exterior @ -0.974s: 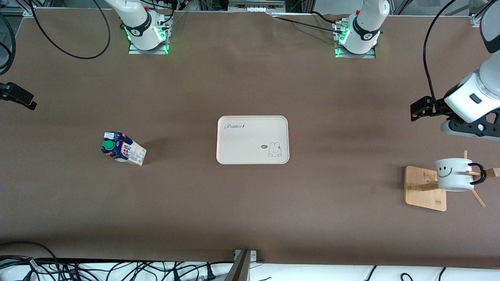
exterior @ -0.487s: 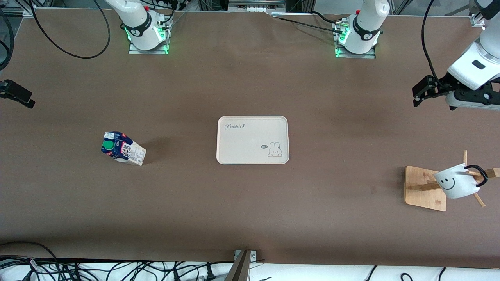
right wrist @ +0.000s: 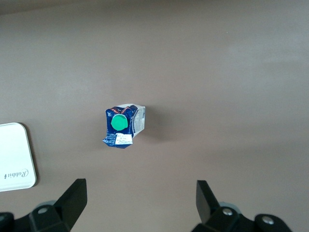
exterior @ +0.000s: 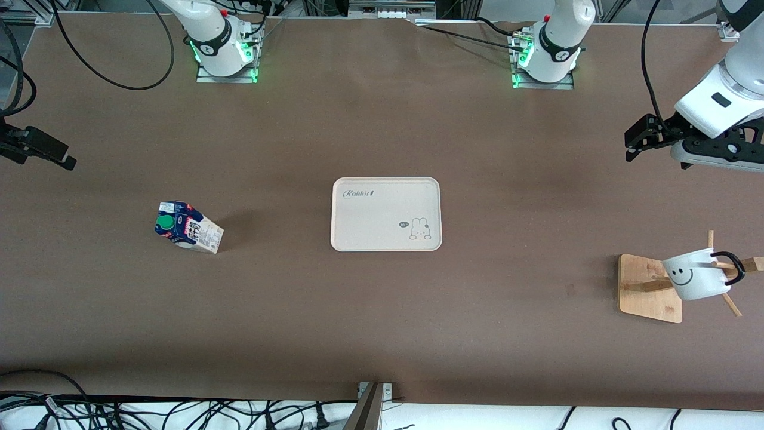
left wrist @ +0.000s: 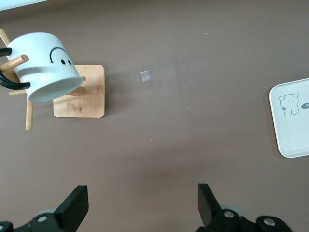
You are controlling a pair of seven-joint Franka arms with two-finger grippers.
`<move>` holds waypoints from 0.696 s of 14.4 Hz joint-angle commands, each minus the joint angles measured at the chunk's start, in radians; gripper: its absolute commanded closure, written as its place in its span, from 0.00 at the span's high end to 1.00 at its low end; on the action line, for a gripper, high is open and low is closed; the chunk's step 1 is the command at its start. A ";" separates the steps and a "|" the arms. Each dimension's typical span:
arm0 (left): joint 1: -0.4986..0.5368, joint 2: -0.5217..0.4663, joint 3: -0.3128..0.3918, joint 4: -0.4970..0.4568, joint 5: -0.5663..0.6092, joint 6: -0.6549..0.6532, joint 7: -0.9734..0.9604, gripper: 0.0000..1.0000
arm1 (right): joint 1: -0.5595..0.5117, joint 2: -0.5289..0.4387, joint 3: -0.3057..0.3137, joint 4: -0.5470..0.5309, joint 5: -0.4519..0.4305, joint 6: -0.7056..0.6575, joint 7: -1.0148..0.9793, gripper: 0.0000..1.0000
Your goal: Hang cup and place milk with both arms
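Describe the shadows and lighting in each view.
Front view: soft shadow on the table beside the milk, toward the tray; green lights glow at both arm bases. Left wrist view: even light, faint shadow under the cup on the wooden rack. Right wrist view: diffuse shadow beside the carton.

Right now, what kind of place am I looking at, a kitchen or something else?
Probably a robotics lab, not a kitchen. Two arms are bolted to a brown table, with loose cables along its edge. Only a few props sit out: a milk, a tray, and a cup on a wooden rack.
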 commanded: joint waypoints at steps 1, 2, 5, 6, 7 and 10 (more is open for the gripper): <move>-0.001 0.036 0.002 0.068 0.000 -0.051 0.020 1.00 | -0.004 0.008 -0.003 -0.003 0.017 -0.008 -0.006 1.00; -0.002 0.041 0.002 0.076 0.000 -0.054 0.020 1.00 | -0.005 0.014 -0.004 -0.003 0.015 -0.006 -0.009 1.00; -0.005 0.061 0.003 0.105 0.000 -0.068 0.020 1.00 | -0.005 0.014 -0.001 -0.010 -0.031 -0.002 -0.013 1.00; -0.004 0.063 0.003 0.111 0.000 -0.080 0.020 1.00 | -0.005 0.014 -0.001 -0.012 -0.040 -0.006 -0.014 1.00; -0.004 0.066 0.003 0.111 -0.001 -0.080 0.020 1.00 | -0.005 0.014 -0.001 -0.015 -0.043 -0.005 -0.021 1.00; -0.005 0.067 0.002 0.117 -0.001 -0.080 0.019 1.00 | -0.002 0.014 0.003 -0.026 -0.117 -0.003 -0.067 1.00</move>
